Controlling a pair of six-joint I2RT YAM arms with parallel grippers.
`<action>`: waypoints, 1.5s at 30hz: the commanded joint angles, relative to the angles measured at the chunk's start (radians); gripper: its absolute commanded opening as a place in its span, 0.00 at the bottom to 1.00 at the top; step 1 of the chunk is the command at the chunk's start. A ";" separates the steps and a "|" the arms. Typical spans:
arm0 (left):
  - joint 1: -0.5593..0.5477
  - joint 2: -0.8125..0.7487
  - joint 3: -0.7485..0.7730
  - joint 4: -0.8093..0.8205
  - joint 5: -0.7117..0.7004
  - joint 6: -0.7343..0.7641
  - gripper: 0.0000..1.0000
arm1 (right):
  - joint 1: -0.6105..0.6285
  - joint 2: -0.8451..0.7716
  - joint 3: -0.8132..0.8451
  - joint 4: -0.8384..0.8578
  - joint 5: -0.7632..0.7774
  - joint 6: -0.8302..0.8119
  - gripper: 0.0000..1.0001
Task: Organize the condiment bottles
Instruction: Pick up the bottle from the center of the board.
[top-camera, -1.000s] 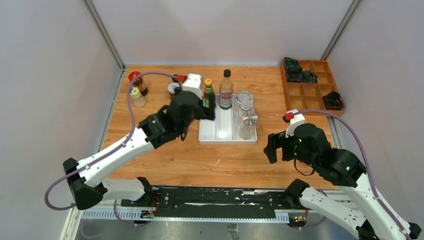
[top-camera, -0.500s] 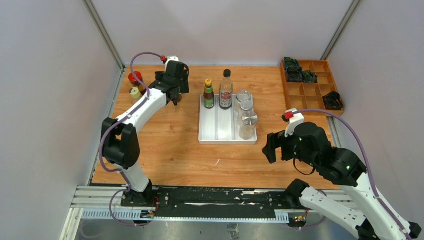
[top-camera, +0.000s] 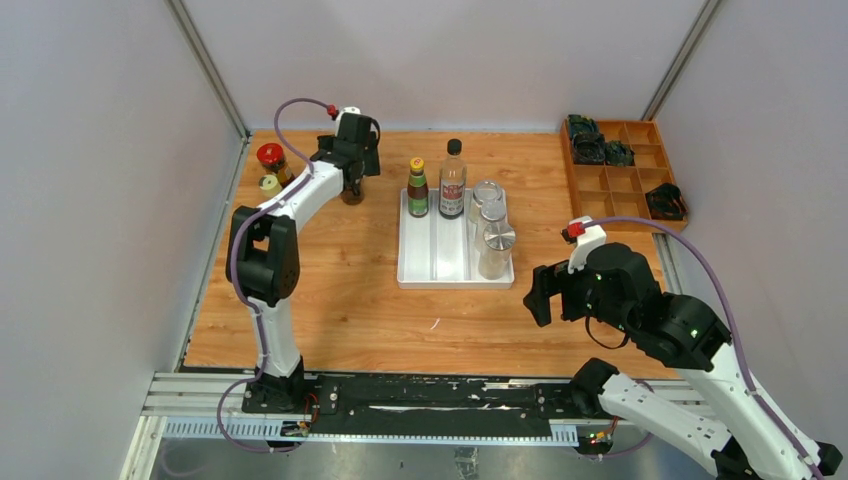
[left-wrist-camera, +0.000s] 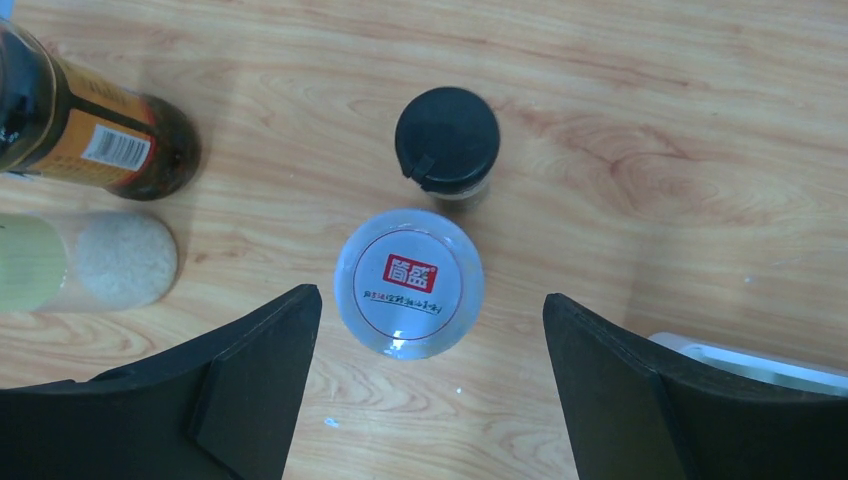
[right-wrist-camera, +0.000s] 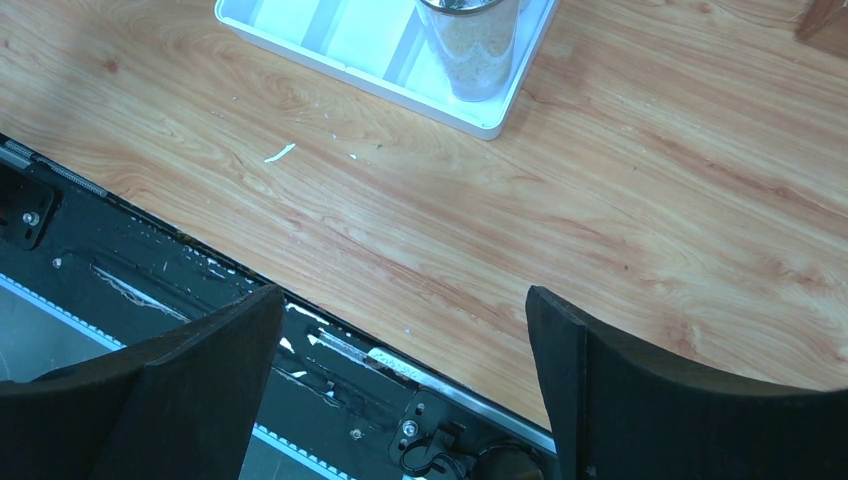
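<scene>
While the left arm (top-camera: 300, 200) stretches to the upper left of the overhead view, I see the left gripper (left-wrist-camera: 430, 300) spread wide and holding nothing. Its fingers (left-wrist-camera: 250, 380) flank, without touching, a white-lidded jar (left-wrist-camera: 409, 283) with a red label that stands on the table (left-wrist-camera: 650, 120). Just above that jar in the wrist view stands a black-capped shaker (left-wrist-camera: 447, 139). At the left edge are a dark orange-labelled bottle (left-wrist-camera: 95, 140) and a pale jar of white grains (left-wrist-camera: 120, 262). At centre frame, the white tray (top-camera: 430, 265) holds a yellow-capped bottle (top-camera: 417, 188), a tall black-capped bottle (top-camera: 453, 180) and clear glass jars, the front one silver-lidded. My right gripper (right-wrist-camera: 402, 292) hangs wide and empty at lower right, over the table's near edge.
</scene>
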 joint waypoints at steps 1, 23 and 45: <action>0.026 0.016 -0.029 0.024 -0.001 -0.012 0.87 | -0.003 -0.006 -0.006 -0.013 -0.006 0.012 0.97; 0.045 0.047 -0.082 0.129 0.039 0.015 0.82 | -0.003 -0.016 -0.041 -0.009 -0.013 0.018 0.97; 0.058 0.023 -0.091 0.106 0.082 -0.014 0.55 | -0.004 -0.024 -0.057 -0.009 -0.019 0.022 0.97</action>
